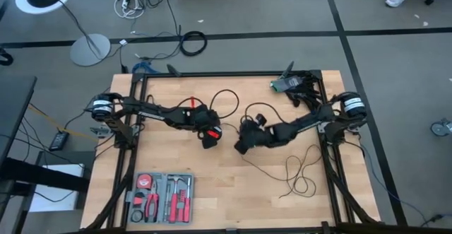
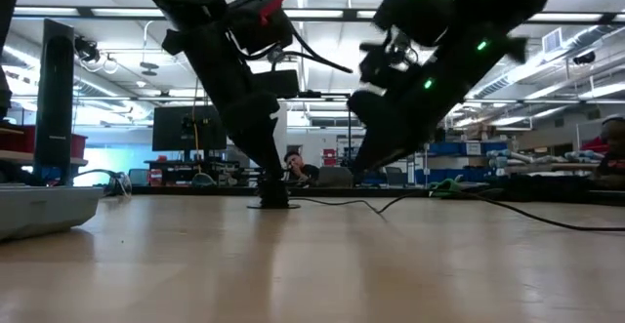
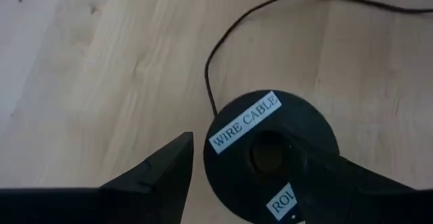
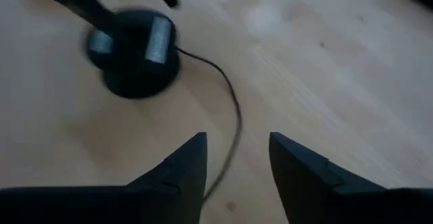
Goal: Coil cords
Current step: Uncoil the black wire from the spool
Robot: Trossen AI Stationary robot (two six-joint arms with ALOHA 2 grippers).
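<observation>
The wire (image 1: 300, 169) is thin, light and limp, so it will flop and spring out of any loop unless it is pinned. It trails in loose loops over the table (image 1: 233, 199), from its round black disc (image 3: 269, 155) near the middle out toward the right side. The left gripper (image 3: 247, 176) stands over the disc with one finger across its top, seemingly holding it down. The right gripper (image 4: 237, 163) hovers just beside it, fingers spread and empty, the wire running between them. The strand near the disc is probably the best place to pinch; the disc itself is rigid and steady enough to serve as an anchor
</observation>
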